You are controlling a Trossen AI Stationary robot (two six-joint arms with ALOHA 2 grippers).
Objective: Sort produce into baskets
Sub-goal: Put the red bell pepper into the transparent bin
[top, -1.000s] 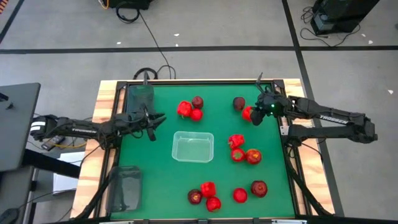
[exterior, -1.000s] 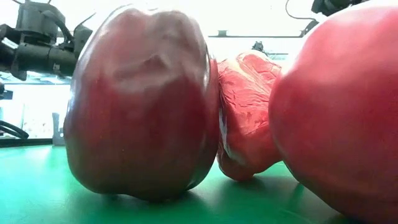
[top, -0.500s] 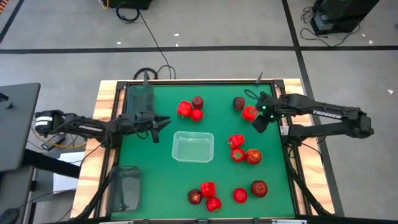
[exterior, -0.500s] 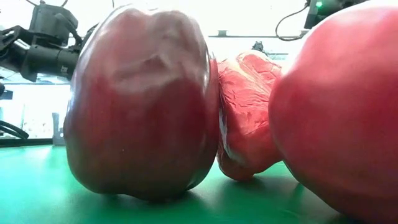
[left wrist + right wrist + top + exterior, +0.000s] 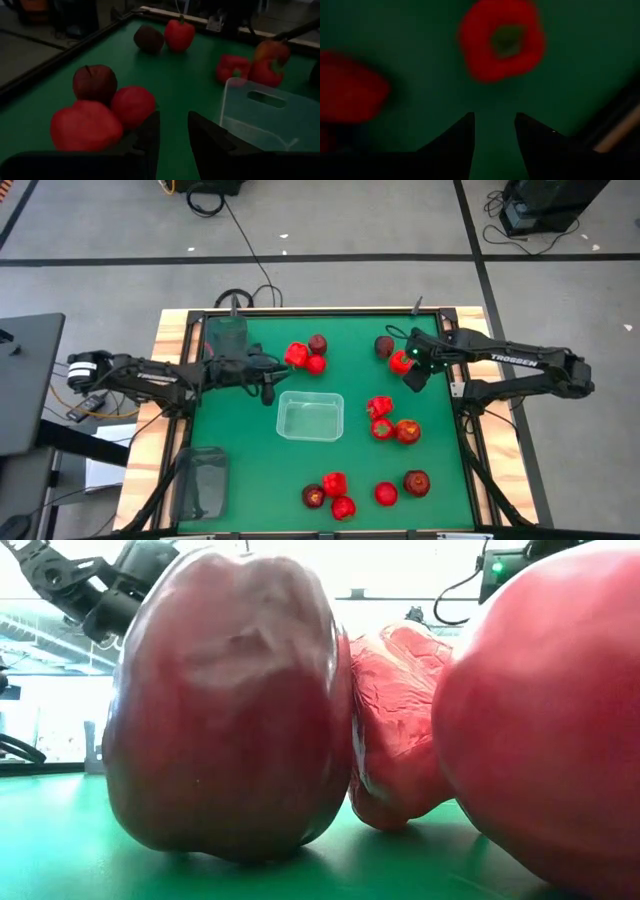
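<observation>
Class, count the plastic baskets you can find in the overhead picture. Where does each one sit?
3: a clear basket mid-table, a smoky basket at the far left corner, and another smoky basket at the near left edge. None seems hidden.

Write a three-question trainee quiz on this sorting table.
1. True or false: the clear colourless plastic bin in the middle of the green table already holds produce.
2. Pick one. The right hand, open and empty, is closest to: A) a bright red lumpy toy pepper; B) a yellow-orange fruit; C) a grey bin.
3. Fill in: the number of smoky grey plastic bins on the table's left side is ____.

Key: 1 false, it is empty. 2 A. 3 two.
</observation>
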